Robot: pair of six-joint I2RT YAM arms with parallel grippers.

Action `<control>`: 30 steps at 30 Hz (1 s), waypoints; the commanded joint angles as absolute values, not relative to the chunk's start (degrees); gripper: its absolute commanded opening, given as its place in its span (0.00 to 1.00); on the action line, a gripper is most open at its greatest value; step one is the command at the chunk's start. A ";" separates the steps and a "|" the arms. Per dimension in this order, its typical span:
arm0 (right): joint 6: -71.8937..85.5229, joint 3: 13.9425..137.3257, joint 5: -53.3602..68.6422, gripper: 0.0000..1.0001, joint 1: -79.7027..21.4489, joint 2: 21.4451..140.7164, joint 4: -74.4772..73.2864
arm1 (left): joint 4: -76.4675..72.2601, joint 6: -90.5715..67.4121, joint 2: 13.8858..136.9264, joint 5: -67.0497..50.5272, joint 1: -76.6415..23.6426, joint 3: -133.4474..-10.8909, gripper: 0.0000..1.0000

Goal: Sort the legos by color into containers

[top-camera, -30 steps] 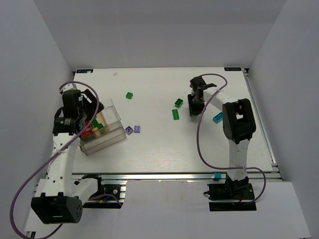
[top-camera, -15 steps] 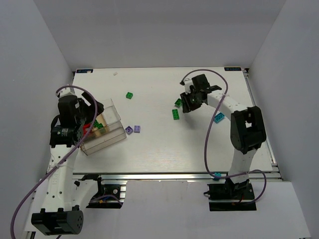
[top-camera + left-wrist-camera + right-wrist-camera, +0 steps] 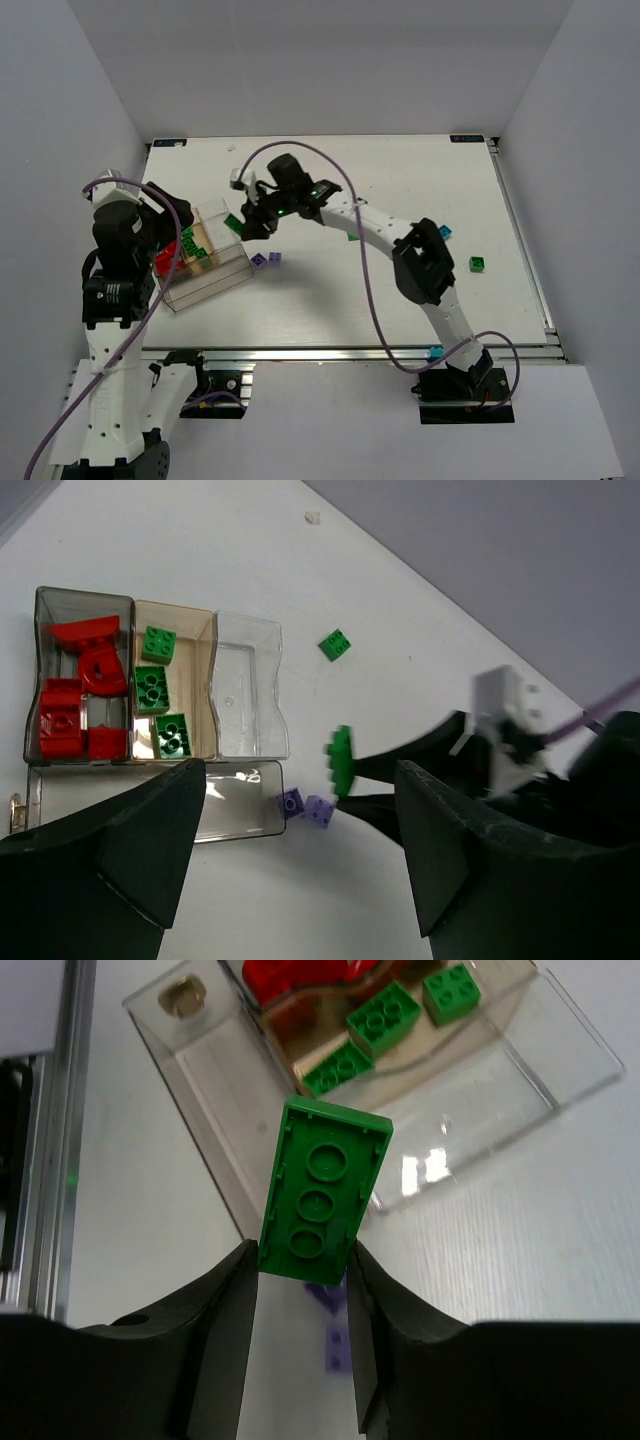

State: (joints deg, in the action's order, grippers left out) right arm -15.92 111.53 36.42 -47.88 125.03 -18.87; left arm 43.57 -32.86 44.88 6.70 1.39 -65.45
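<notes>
Green lego [image 3: 325,1190] gripped by right hand [image 3: 300,1265], just beside containers [image 3: 560,1055].

Clear box [image 3: 246,685] holds red bricks [image 3: 62,718], green bricks [image 3: 152,690]; long green brick [image 3: 322,1192] clamped in right hand [image 3: 300,1263].

No words, numbers or brand marks can be read anywhere; the small dark corner tags [image 3: 167,142] on the white table [image 3: 400,290] are illegible.
</notes>
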 commanded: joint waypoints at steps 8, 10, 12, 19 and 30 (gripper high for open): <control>-0.71 121.46 20.58 0.00 -57.56 137.45 9.90 | 51.94 -32.61 42.01 7.91 1.58 -70.22 0.85; -0.44 121.64 18.73 0.00 -58.96 138.51 12.56 | 52.82 -32.26 42.18 7.91 1.58 -71.18 0.85; -0.44 122.60 16.70 0.00 -59.67 140.27 15.37 | 54.14 -31.65 42.63 7.74 1.58 -71.80 0.85; -1.32 126.38 10.82 0.17 -61.52 145.89 19.51 | 55.46 -30.85 43.07 6.68 1.58 -72.60 0.86; -3.69 127.88 11.24 0.74 -61.09 146.43 20.30 | 52.48 -30.85 44.03 3.78 1.58 -71.46 0.86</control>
